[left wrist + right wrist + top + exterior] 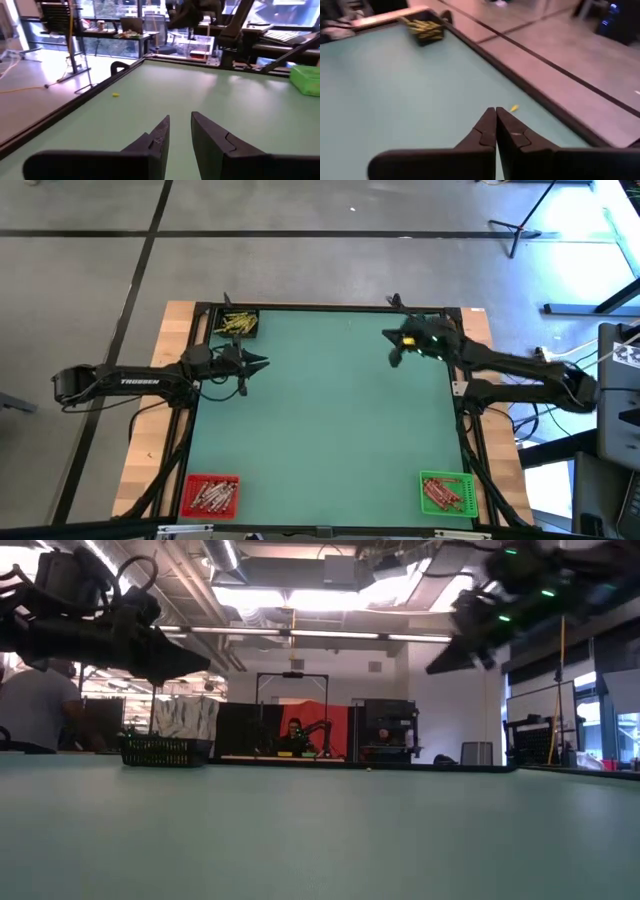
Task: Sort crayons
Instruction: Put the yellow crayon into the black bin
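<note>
Over the green tabletop point(330, 410), both arms hang in the air holding nothing. Left gripper point(262, 363) at about 10 o'clock, just below the black bin point(238, 324) of yellow crayons point(236, 323); fingers point(157, 137) a little apart with a clear gap. Right gripper point(391, 347) at about 1 o'clock near the far edge, fingers point(487, 127) pressed together, empty. One loose yellow crayon point(513, 107) lies on the tabletop by the far edge, just beyond the right gripper tips. Red bin point(209, 495) at 7 o'clock and green bin point(447, 492) at 5 o'clock each hold reddish crayons. Low view: a person point(35, 700) stands beyond the tabletop.
</note>
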Action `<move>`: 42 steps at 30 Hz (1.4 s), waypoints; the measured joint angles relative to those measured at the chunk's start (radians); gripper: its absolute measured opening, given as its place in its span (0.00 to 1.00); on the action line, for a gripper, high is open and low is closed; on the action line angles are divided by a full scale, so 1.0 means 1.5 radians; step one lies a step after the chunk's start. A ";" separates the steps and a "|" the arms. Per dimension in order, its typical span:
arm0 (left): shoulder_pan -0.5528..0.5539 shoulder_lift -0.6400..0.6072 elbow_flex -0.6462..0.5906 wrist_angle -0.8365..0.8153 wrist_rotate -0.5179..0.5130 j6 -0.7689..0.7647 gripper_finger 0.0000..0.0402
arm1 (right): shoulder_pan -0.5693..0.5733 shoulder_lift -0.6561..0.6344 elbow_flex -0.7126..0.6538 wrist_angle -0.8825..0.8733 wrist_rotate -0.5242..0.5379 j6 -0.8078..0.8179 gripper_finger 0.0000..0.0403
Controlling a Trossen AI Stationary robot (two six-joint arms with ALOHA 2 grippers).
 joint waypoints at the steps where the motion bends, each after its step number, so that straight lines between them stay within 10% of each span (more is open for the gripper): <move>1: -0.003 0.002 0.000 0.000 -0.009 0.000 0.16 | -0.001 0.031 0.035 -0.015 0.014 -0.001 0.01; 12: -0.036 0.009 0.000 0.009 -0.033 0.014 0.16 | -0.074 0.405 0.436 -0.256 0.017 0.004 0.02; 19: -0.036 0.009 0.000 0.006 -0.033 0.013 0.16 | -0.079 0.572 0.603 -0.373 0.016 0.007 0.23; 26: -0.036 0.009 0.000 0.005 -0.033 0.014 0.16 | -0.089 0.644 0.649 -0.396 -0.025 0.030 0.40; 42: -0.036 0.009 0.000 0.006 -0.034 0.014 0.16 | -0.119 0.744 0.648 -0.377 -0.055 0.112 0.35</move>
